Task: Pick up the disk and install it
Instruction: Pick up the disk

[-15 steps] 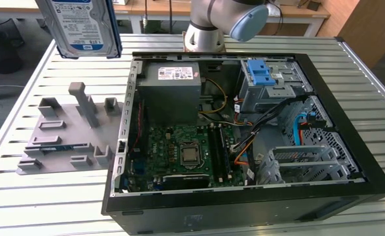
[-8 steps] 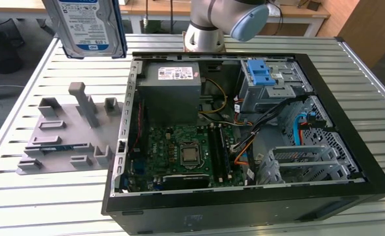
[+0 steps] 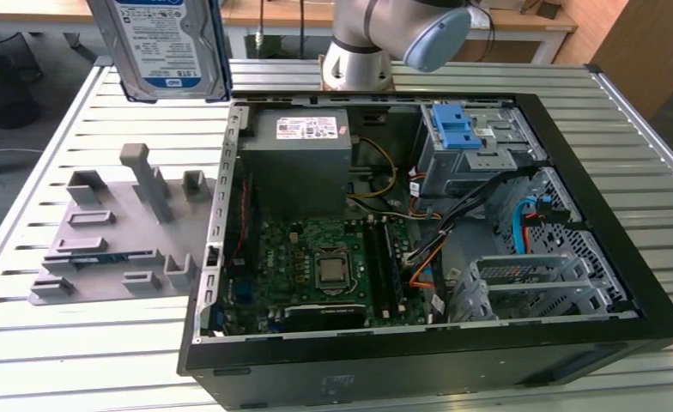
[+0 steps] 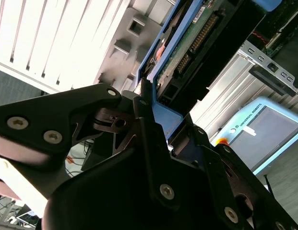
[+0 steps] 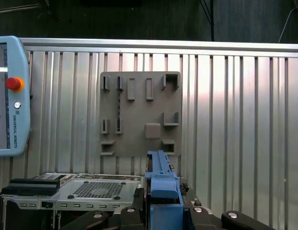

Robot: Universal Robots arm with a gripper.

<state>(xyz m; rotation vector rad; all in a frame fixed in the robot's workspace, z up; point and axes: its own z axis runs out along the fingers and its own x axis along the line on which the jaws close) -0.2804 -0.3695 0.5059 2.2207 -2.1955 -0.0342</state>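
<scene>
Disk [image 3: 162, 45]: flat silver metal, white-and-blue label, blue plastic bracket. It hangs upright in the air over the table [image 3: 62, 343], apart from the open black computer case [image 3: 405, 365]. My jaws appear clamped on the bracket's edge; the second wrist view partly hides the contact. Table: ribbed light-metal slats. The first wrist view looks down on a grey moulded fixture plate [image 5: 139, 115] and a pale-blue pendant [image 5: 9, 96] with a red button

the open computer case [image 3: 428, 369] lies on the slatted table [image 3: 39, 343]. the fixture plate [image 3: 107, 249] lies beside it, on the exterior view's left. the disk [image 3: 165, 43] hangs high above the table, clamped in the gripper [image 5: 163, 199]. inside the case, the power supply [image 3: 302, 163] sits behind the motherboard [image 3: 313, 266].
</scene>
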